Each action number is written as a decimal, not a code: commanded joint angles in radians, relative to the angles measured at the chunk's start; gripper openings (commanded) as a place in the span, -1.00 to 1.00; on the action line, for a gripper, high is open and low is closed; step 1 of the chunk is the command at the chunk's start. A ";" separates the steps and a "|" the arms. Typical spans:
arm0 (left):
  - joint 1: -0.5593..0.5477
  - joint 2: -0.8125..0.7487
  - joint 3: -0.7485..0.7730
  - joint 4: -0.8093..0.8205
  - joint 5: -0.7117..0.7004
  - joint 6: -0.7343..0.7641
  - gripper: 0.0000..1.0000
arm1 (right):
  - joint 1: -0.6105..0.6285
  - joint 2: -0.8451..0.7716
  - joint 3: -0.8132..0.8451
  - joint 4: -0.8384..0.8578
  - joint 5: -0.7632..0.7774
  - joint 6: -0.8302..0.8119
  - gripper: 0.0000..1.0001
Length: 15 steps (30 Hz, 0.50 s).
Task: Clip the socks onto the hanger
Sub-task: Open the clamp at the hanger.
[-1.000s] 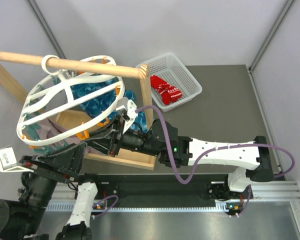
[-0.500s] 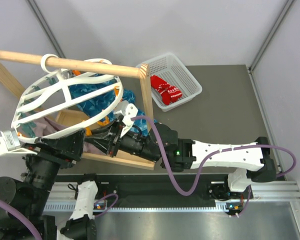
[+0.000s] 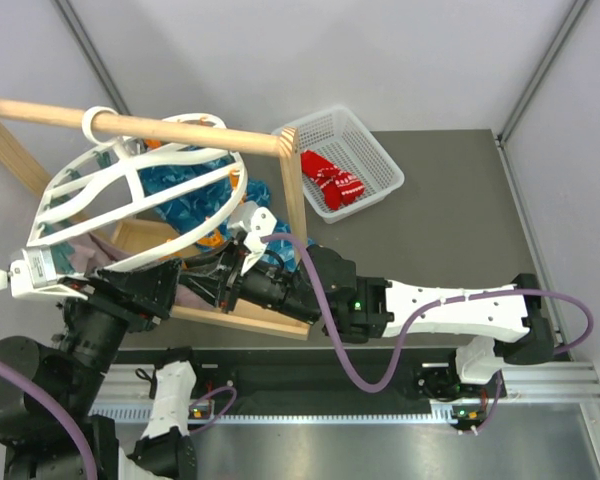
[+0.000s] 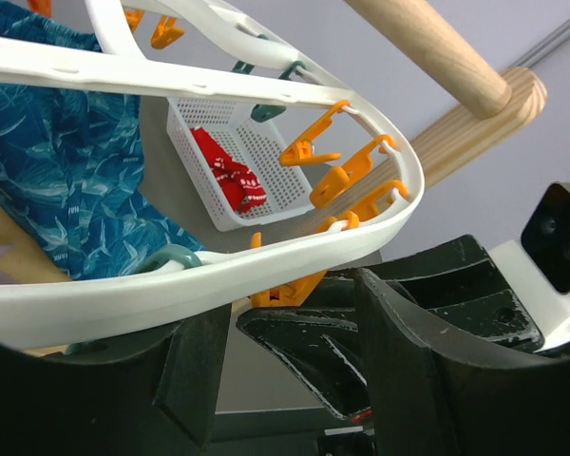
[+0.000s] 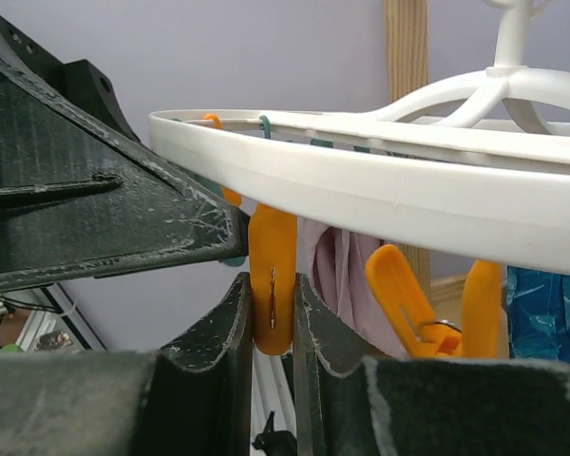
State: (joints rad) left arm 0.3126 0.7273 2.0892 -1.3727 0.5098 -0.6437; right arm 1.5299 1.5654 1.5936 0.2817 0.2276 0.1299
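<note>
The wooden stand (image 3: 185,129) carries the hanger (image 4: 266,258) by its hook, over the top rail. The hanger hangs tilted, its near rim lower than the hook side. Both arms reach in to that near rim from below and from the right.

The left gripper (image 4: 290,304) sits under the hanger's near rim. Its fingers (image 4: 427,361) stand apart and the rim lies across their tips. I cannot tell whether they clamp it or only touch it.

The right gripper (image 5: 273,313) is just beside the left one, also under the near rim. Its fingers are clenched on one orange clip (image 5: 273,256) that hangs down from the rim, one pad on each flat side.

Blue cloths (image 4: 66,190) hang from clips inside the hanger's frame, and a mauve cloth (image 5: 337,275) hangs just behind the pinched clip.

The white basket (image 3: 375,150) stands on the table to the right of the hanger, past the stand's corner post and well apart from the rim.

The red socks (image 3: 330,180) lie in that basket, on none of the hanger's clips.

More orange clips hang free along the rim on both sides of the pinched one.
</note>
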 commanded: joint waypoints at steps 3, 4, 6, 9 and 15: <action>-0.010 0.053 -0.017 -0.103 0.000 0.052 0.19 | 0.013 -0.019 0.058 -0.021 0.001 -0.015 -1.00; -0.013 0.061 -0.012 -0.108 -0.013 0.058 0.19 | 0.013 -0.016 0.066 -0.024 -0.004 -0.015 -1.00; -0.018 0.072 -0.014 -0.108 -0.011 0.056 0.19 | 0.012 -0.008 0.081 -0.032 -0.019 -0.010 -1.00; -0.020 0.081 -0.014 -0.104 -0.010 0.055 0.19 | 0.012 0.005 0.098 -0.047 -0.037 -0.010 -1.00; -0.020 0.107 -0.011 -0.088 0.012 0.039 0.17 | 0.013 0.022 0.124 -0.064 -0.053 -0.010 -1.00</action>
State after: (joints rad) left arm 0.2935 0.7696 2.0815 -1.3876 0.5125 -0.6170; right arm 1.5288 1.5822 1.6611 0.2138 0.2264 0.1307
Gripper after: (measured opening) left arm 0.588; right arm 0.156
